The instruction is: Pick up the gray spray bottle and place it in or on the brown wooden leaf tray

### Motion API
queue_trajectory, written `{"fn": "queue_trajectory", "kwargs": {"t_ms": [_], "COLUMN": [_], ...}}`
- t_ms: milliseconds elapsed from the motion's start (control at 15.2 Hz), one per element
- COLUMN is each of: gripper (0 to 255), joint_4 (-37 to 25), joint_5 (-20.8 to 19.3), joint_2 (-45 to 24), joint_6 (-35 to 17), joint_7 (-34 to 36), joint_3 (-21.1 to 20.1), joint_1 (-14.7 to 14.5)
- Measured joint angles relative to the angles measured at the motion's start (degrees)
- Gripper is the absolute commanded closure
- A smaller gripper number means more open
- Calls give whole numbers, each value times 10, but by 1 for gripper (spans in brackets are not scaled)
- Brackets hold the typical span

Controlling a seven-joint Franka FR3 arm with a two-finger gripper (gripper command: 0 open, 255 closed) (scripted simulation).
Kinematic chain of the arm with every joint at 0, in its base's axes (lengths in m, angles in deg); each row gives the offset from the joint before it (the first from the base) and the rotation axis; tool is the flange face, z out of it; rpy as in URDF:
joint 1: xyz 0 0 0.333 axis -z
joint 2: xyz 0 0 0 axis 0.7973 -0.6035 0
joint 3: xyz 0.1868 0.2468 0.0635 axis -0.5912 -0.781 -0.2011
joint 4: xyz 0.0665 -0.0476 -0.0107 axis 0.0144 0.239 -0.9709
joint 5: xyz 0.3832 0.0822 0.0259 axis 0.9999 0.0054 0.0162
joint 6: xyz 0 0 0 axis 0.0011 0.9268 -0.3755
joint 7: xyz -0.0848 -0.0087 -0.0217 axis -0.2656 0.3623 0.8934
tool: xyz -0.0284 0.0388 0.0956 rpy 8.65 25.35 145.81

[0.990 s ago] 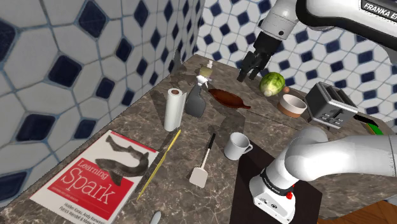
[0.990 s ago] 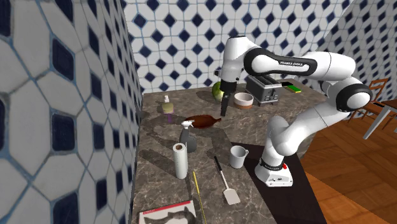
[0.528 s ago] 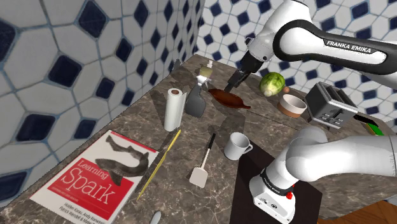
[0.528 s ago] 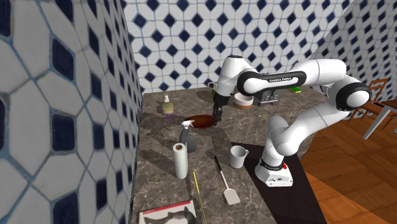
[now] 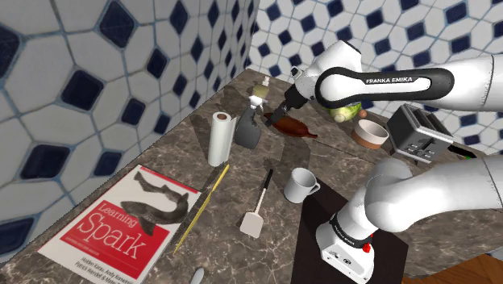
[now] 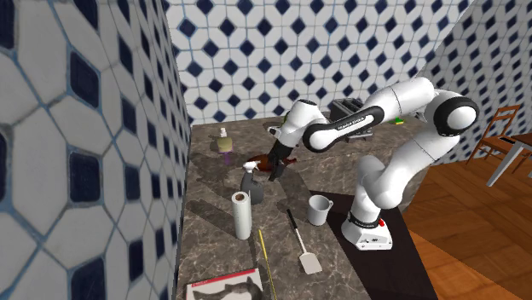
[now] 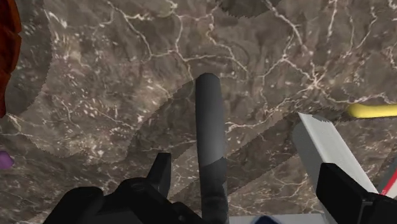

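Nothing grasped yet: your jaws stand wide apart close beside the gray spray bottle (image 5: pixel 247 131), upright toward the table's (image 5: pixel 235 194) far end, beside the brown leaf tray (image 5: pixel 297 127). Grasp, lift, placing remain.

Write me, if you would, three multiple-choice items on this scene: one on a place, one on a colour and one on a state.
1. Where does the spray bottle stand?
A. beside the paper towel roll
B. on the book
C. in the mug

2. What colour is the leaf tray?
A. green
B. reddish brown
C. blue

3. How is the gripper?
A. shut on the bottle
B. shut on a spatula
C. open

Key: 1 A, it stands on the counter next to the roll. 2 B, it shows reddish brown in the shoulder view. 3 C, its fingers stand apart in the wrist view.
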Motion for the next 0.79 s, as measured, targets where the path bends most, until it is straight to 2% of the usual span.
{"fn": "queue_trajectory", "kwargs": {"t_ms": [264,462,792], "gripper": [0,0,0], "joint_4": [4,6,-4], "joint_5": [39,60,96], "joint_2": [-79,-114,-165], "joint_6": [-133,-181,-226], "joint_7": [-100,-130,-159], "joint_3": [61,83,112], "joint_1": [-66,-95,-138]}}
